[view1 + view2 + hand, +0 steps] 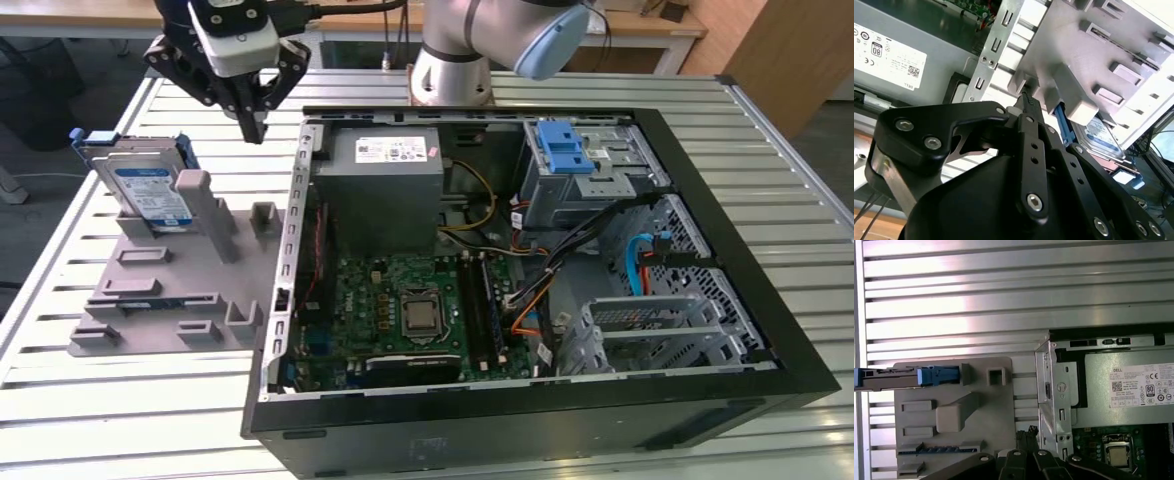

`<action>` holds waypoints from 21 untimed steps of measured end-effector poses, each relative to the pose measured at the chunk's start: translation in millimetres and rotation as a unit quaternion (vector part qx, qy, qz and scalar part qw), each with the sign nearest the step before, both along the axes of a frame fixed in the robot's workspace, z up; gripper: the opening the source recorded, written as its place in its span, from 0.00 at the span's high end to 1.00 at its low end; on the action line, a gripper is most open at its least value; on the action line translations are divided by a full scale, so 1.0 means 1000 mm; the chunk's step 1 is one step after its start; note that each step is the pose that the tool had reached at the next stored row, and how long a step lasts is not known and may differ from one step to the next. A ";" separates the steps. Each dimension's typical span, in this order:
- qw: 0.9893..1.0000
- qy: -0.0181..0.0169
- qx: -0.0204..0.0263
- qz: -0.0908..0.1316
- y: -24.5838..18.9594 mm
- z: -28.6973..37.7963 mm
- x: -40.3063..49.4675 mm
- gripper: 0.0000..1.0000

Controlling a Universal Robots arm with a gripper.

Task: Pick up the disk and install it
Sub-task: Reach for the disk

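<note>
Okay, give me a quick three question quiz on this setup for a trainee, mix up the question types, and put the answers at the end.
1. Fill in: the plastic latch on the silver cage inside the computer case is coloured ___.
2. True or false: the gripper is holding the disk.
3. Where is the disk?
A. Standing in the grey holder beside the computer case
B. Inside the silver cage
C. Clamped in the gripper

Key
1. Blue.
2. False. The gripper is shut on nothing, above the holder's edge.
3. A.
</note>
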State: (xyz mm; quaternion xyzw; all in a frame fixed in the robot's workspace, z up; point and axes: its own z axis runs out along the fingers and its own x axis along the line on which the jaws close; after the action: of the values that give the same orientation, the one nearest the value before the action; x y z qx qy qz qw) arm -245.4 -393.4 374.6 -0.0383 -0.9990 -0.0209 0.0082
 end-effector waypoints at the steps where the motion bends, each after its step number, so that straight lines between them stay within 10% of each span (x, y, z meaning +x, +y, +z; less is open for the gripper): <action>1: 1.000 0.000 0.000 0.000 0.0000 -0.0001 -0.0005 0.89; 15: 1.000 0.000 0.000 0.000 0.0003 0.0000 -0.0015 0.89; 21: 1.000 0.000 0.000 0.011 0.0076 0.0000 -0.0034 0.89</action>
State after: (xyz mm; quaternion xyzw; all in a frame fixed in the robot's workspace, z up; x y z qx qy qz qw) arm -248.8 -385.8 374.5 -0.0277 -0.9994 -0.0208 0.0084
